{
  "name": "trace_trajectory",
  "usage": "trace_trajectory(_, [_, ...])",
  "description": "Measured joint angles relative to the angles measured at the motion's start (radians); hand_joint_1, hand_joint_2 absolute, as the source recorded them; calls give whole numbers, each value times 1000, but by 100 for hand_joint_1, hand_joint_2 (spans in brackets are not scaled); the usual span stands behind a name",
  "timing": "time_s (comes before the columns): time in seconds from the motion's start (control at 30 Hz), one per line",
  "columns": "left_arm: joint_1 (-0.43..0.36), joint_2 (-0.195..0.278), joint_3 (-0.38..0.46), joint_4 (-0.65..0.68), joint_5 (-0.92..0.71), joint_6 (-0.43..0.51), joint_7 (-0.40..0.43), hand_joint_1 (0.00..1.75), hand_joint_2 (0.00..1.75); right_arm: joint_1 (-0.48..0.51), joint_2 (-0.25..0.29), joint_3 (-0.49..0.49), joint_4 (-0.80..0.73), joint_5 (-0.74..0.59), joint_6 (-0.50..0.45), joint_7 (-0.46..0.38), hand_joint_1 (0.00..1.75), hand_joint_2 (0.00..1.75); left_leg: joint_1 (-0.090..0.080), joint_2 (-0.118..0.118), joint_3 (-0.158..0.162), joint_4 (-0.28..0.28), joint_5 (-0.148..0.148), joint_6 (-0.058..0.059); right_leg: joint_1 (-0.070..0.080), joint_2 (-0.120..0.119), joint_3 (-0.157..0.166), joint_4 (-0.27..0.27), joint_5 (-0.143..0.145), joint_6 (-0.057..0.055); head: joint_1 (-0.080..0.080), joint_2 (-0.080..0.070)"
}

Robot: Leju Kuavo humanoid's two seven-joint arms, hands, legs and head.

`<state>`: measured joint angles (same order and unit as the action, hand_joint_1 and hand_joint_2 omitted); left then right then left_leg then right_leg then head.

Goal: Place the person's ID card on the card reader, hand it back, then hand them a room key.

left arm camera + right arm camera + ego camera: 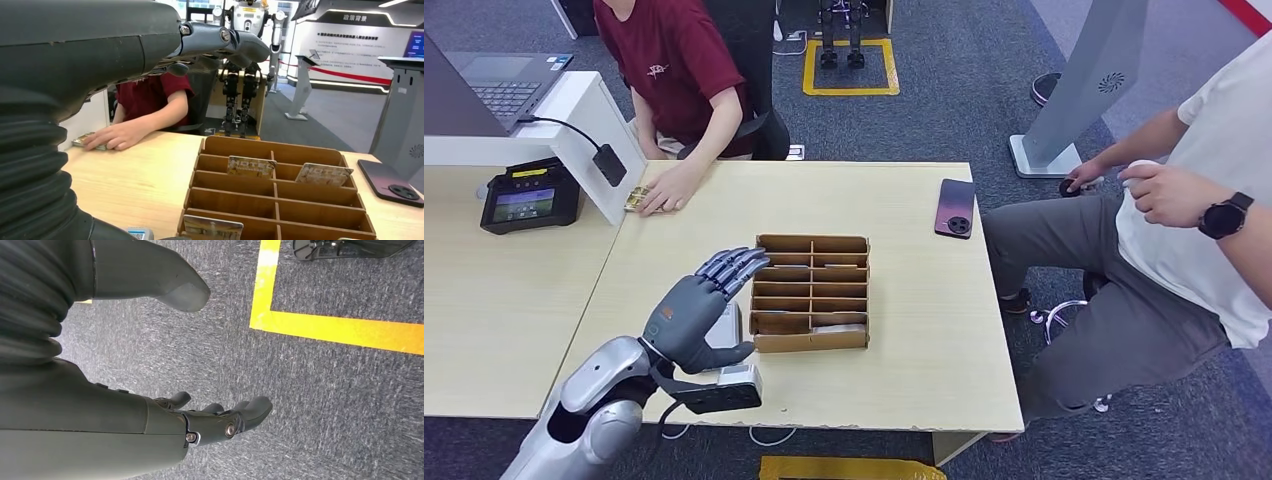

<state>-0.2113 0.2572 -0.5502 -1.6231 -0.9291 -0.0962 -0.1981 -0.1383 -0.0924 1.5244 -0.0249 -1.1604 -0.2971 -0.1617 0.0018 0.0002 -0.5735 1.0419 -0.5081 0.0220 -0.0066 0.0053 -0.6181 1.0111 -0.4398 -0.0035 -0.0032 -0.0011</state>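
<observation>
The left robot hand (699,312) hovers just above the counter (904,300), fingers spread and holding nothing, its fingertips at the far-left corner of the brown card rack (812,292). The right robot hand (220,420) hangs over grey carpet with a yellow line, fingers loosely extended and likewise empty.

A room key (636,198) lies ahead and to the left of the left robot hand, well apart from it, pinned flat under the fingers of a person in a dark red shirt (669,186). So the task looks to be near its end: the key has been handed over. The next move is to draw the empty hand away from that person; the card reader (529,197) sits under that hand, beside the rack.

Most of that room key is covered by the person's fingers, so its face is unreadable. Room keys (251,166) stand in the rack's slots; how many is probably not countable from here. A small white device (724,325) lies partly hidden beneath the left palm.
</observation>
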Motion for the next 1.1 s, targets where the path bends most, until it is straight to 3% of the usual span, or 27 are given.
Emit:
trace_trajectory(0.33, [-36,-114,-71,78,-145,26,108,0,175,-1,0,0,5,3,1,-8,0,175,0,0,-1,0,0,0,-1,0,0,0,1,1,1,0])
trace_trajectory(1.1, [-35,-150,-55,147,-210,45,145,0,175,0,-1,0,9,16,-5,-8,0,175,0,0,-1,0,0,0,0,-1,0,0,0,1,1,0])
